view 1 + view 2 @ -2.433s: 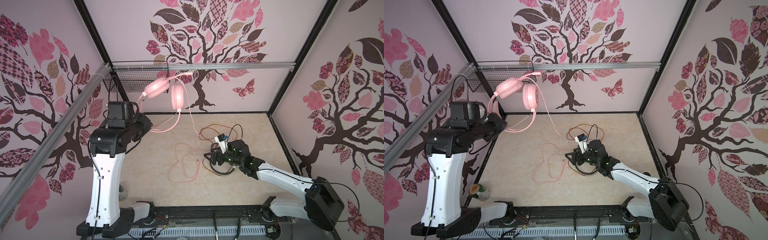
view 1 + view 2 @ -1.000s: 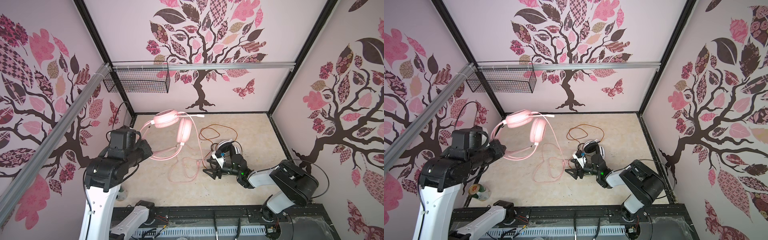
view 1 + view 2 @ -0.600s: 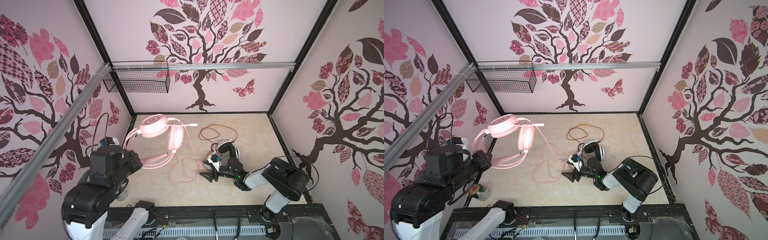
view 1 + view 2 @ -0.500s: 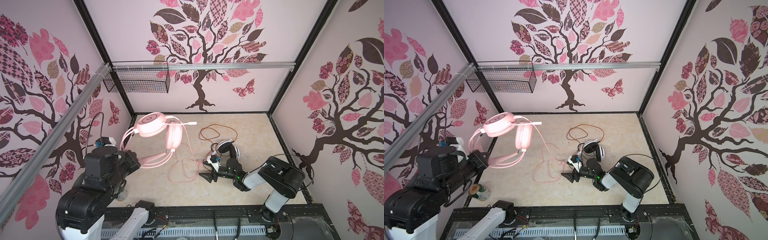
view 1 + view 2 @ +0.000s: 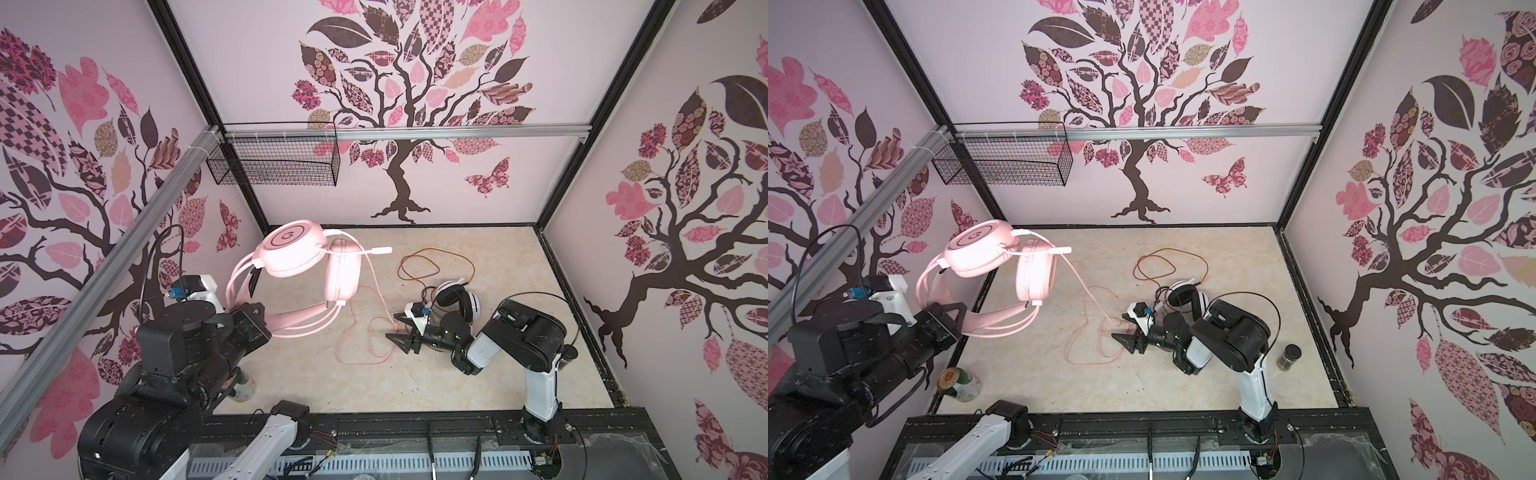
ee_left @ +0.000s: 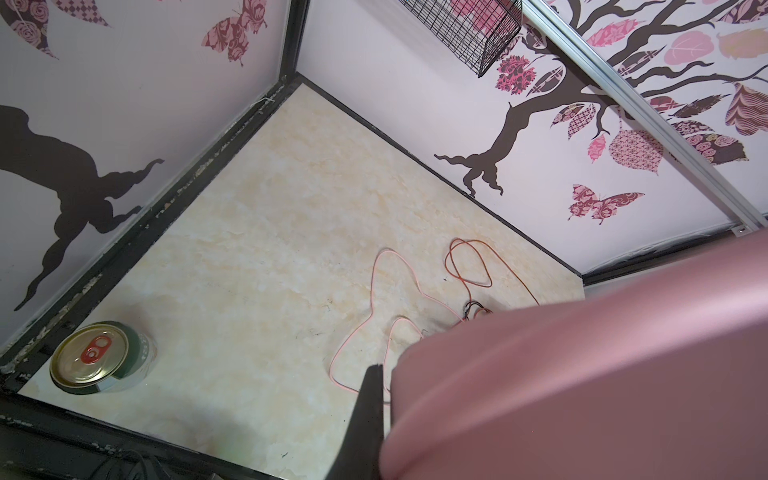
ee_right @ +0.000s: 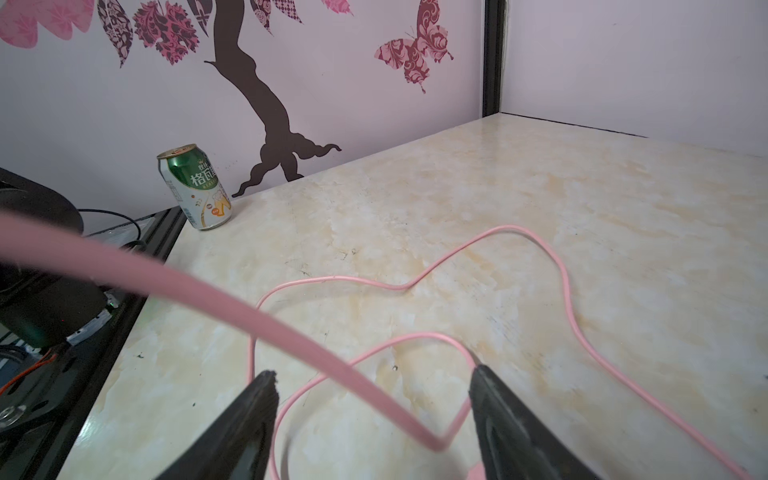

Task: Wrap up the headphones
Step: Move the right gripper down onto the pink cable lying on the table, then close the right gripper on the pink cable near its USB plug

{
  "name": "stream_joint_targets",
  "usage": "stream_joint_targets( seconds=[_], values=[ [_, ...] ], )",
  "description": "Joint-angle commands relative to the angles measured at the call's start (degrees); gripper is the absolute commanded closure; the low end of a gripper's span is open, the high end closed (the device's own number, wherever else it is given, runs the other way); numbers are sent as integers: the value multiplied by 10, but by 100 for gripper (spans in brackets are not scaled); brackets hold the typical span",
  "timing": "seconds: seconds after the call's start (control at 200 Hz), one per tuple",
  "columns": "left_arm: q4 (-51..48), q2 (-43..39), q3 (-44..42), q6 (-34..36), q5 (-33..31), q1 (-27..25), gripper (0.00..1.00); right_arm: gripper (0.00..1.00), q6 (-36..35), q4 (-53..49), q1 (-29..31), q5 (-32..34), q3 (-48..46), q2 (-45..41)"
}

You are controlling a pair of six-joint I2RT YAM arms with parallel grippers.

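The pink headset (image 5: 291, 249) is held clear of the table (image 5: 332, 382) by its headband, on which the left gripper (image 5: 955, 320) is clenched; lifted this way, its 2 earcups hang free and the pink cable (image 5: 365, 345) is let down in loose loops onto the surface, presumably so that the slack can be gathered and wound. The right gripper (image 7: 374, 380) is set low over those loops with its jaws released and spread, and a raised run of the cable passes between them; nothing is grasped by it, and a pinch on that strand is judged to be the step in hand. The white-and-black headset (image 5: 457, 297) is left lying just behind the right wrist, its orange-red cable (image 5: 432, 266) sprawled unwound beside it. A can (image 5: 957, 382) stands near the front left corner, well apart from both cables
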Motion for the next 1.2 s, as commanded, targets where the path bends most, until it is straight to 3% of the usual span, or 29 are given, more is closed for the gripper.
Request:
stream_joint_targets(
  seconds=[0.0, 0.29, 0.43, 0.495, 0.555, 0.645, 0.84, 1.05, 1.195],
  values=[
    [30, 0, 32, -15, -3, -2, 100, 36, 35, 35, 3, 3, 31, 41],
    [29, 10, 27, -16, -4, -3, 100, 83, 53, 45, 5, 8, 6, 32],
    [70, 11, -22, -26, 10, -2, 100, 89, 48, 26, 5, 30, -78, -50],
    [100, 9, -52, -32, 23, -3, 100, 83, 34, -28, 5, 36, -112, -106],
    [122, 10, -72, -38, 36, -3, 100, 62, 17, -88, 5, 38, -135, -160],
    [139, 14, -88, -43, 51, -3, 100, 54, -7, -161, 5, 50, -157, -241],
    [151, 11, -110, -52, 67, -3, 100, 45, -64, -344, 5, 51, -101, -373],
    [148, 9, -112, -53, 76, -3, 100, 35, -96, -384, 5, 28, -50, -386],
    [144, 14, -105, -49, 79, -3, 100, 39, -98, -380, 5, 8, -28, -368]
  ],
)
